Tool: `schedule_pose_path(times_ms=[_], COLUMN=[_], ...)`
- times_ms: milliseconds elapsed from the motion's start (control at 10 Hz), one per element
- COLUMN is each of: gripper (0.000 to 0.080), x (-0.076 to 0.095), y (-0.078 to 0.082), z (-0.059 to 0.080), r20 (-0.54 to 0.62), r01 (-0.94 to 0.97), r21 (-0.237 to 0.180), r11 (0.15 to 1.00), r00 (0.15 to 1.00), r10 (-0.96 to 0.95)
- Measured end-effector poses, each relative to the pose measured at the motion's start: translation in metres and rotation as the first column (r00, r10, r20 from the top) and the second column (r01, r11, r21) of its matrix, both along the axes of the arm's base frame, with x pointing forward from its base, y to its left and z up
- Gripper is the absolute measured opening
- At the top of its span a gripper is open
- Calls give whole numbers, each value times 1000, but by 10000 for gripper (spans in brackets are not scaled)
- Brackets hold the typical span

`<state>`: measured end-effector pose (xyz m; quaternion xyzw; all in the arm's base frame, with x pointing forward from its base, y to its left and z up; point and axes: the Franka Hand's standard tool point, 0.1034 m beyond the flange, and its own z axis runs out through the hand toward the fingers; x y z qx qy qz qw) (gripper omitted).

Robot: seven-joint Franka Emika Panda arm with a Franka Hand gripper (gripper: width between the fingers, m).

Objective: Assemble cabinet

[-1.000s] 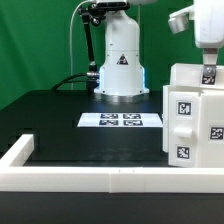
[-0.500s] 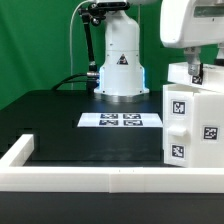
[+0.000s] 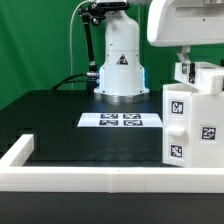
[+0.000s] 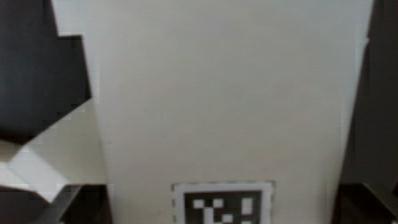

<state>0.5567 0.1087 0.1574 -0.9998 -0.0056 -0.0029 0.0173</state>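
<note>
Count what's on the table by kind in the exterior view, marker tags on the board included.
Cabinet body: 1
Marker board: 1
Marker tags on that board: 4
White rail along the table's front edge: 1
Robot base: 1
Total: 8

Cabinet body (image 3: 195, 125) blocks right; table (image 3: 70, 135) centre open.

Green backdrop (image 3: 40, 40) behind a black table (image 3: 60, 115), evenly lit

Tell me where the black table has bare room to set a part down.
Bare black tabletop between the flat white marker board and the white front rail. Crowded at the exterior view's right, where the white tagged cabinet body stands.
</note>
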Motion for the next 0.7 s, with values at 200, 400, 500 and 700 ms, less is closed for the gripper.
schedule_pose_path(times_ms=[200,400,500,700], gripper=[560,560,560,560], x=[-1,-1,-1,-1], y=[4,6,6,6], z=[0,0,0,0], r20=[-11,-14,-18,-23], r01=[295,390,465,586], r21=[0,0,0,-3], r11=[956,921,885,810], r00=[956,921,885,810], r10=[-295,-390,-465,-586])
